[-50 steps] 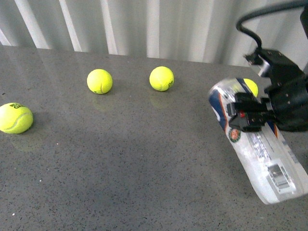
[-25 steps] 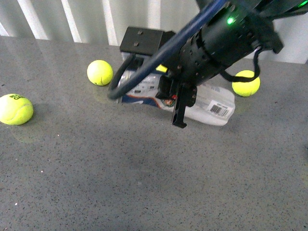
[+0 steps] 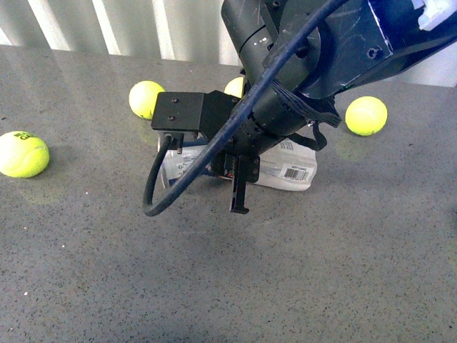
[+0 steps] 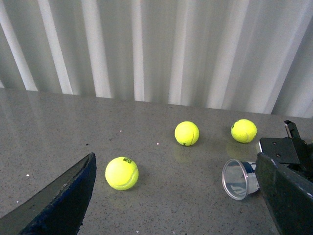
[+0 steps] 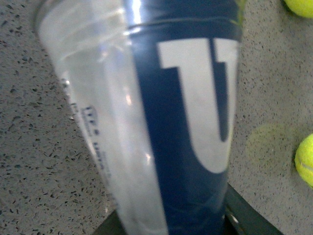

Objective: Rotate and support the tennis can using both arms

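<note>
A: Where is the tennis can (image 3: 289,166)?

B: It lies on its side on the table (image 3: 321,271), under the right gripper (image 3: 241,184), which is clamped around it. One finger (image 3: 239,196) stands against its near side.

A: And the left gripper (image 4: 176,161)?

B: It is spread wide and holds nothing. The can's open mouth sits just beside one of its fingers, and three tennis balls (image 4: 187,133) lie ahead of the fingertips.

R arm (image 3: 321,50) reaches in from upper right across the middle, wrist bent down. R gripper (image 3: 235,182) points straight down w/ fingers clamped on the tennis can (image 3: 289,168); near finger (image 3: 239,196) hangs approx. vertical. L gripper (image 4: 175,159) sits low, fingers spread wide.
</note>
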Tool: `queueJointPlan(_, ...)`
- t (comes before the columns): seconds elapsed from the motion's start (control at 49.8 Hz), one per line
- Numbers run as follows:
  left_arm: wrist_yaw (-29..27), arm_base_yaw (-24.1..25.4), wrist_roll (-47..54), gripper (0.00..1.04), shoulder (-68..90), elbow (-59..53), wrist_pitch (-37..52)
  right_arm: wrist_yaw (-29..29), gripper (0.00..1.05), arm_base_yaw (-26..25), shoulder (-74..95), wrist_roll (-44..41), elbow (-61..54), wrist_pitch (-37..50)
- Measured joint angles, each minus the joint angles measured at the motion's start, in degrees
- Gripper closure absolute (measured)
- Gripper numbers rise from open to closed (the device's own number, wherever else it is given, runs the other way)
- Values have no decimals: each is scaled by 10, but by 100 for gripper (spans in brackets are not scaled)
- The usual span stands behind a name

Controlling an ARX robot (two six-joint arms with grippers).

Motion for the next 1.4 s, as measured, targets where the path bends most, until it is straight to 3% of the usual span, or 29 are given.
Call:
queueJointPlan(0.401, 0, 0, 0, 7, 0, 0, 0, -34, 27, -13, -12, 74, -62, 43)
queueJointPlan(0.522, 0, 0, 0, 7, 0, 0, 0, -65, 5, -13, -50, 102, -90, 42)
queueJointPlan(0.783, 0, 0, 0, 7, 0, 0, 0, -106, 7, -14, -156, 185, -148, 62)
queueJointPlan(0.983, 0, 0, 0, 7, 0, 0, 0, -114, 7, -37, -284, 318, -226, 136)
queueJointPlan(1.104, 0, 0, 0, 7, 0, 0, 0, -46, 7, -72, -386, 446, -290, 196)
queueJointPlan(1.224, 0, 0, 0, 7, 0, 0, 0, 96, 7, -116, -504, 556, -371, 219)
queueJointPlan(1.405, 1, 0, 0, 7, 0, 0, 0, 118, 7, -128, -531, 602, -390, 221)
